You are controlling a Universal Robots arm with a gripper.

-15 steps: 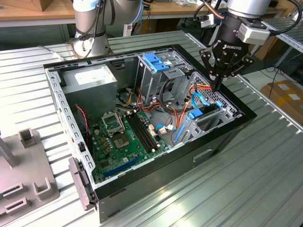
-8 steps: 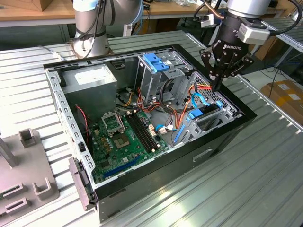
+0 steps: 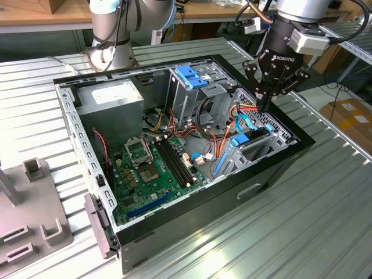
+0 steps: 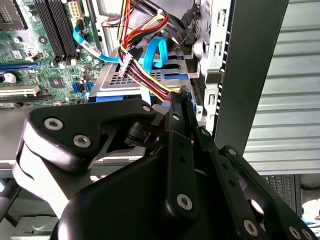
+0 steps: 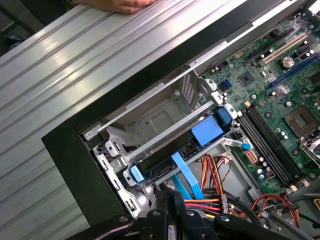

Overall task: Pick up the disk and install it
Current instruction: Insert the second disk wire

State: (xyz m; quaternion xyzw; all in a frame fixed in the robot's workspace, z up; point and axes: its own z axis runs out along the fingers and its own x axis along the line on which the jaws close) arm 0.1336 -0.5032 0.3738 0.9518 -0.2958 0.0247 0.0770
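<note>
Black pincer [image 3: 266, 107] clenched at cables' end beside blue-bracketed grey metal disk [image 5: 200, 136], sitting slotted near case's corner; advisable: moving cable end gently.

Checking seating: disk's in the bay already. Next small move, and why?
Probably a short, gentle move with the cable end at the fingertips. It lies in the bay with its blue bracket across the opening, and the gripper, jaws shut, has its tip at the cables' end beside the bracket. Whether the disk is fully seated can't be told.
</note>
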